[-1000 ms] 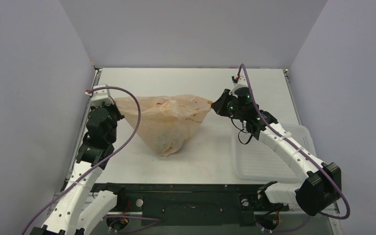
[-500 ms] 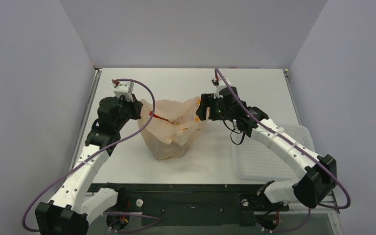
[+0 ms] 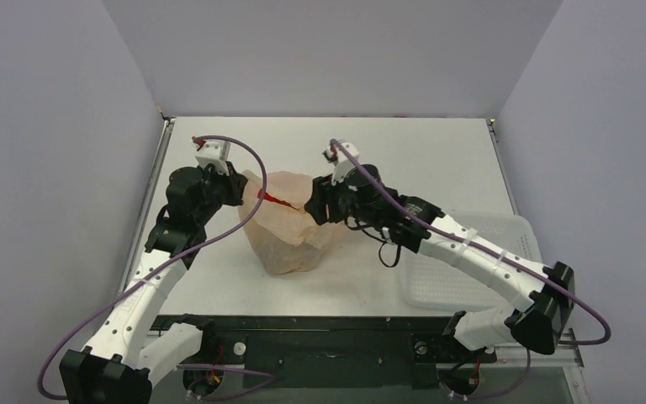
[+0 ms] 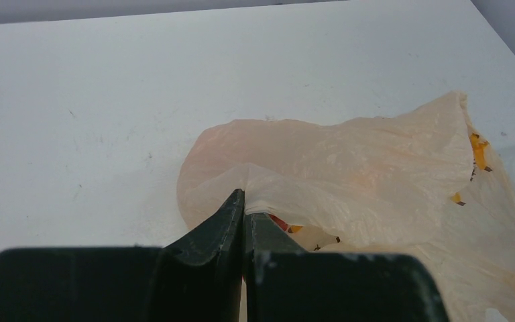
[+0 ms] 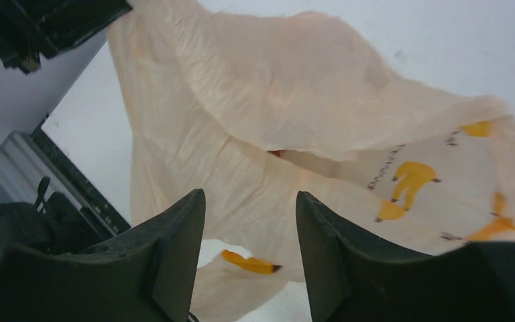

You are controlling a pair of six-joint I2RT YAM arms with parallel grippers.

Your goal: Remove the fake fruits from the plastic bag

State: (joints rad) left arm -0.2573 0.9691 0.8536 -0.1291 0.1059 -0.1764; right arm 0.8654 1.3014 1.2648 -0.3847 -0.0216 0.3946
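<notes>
Opening step, no fruit out yet. Left hand is pinching fully closed on the plastic bag rim at the bag's 10 o'clock, holding that edge up. Right hand is hovering at the bag's 2 o'clock, fingers partly open, gripping nothing. Bag is slumping on the surface left of centre, white tray at its 4 o'clock. A red bit is showing in the mouth; can't tell which fruit. My read: right hand is needing to reach in through the mouth, or pinch the opposite rim first to widen it.
</notes>
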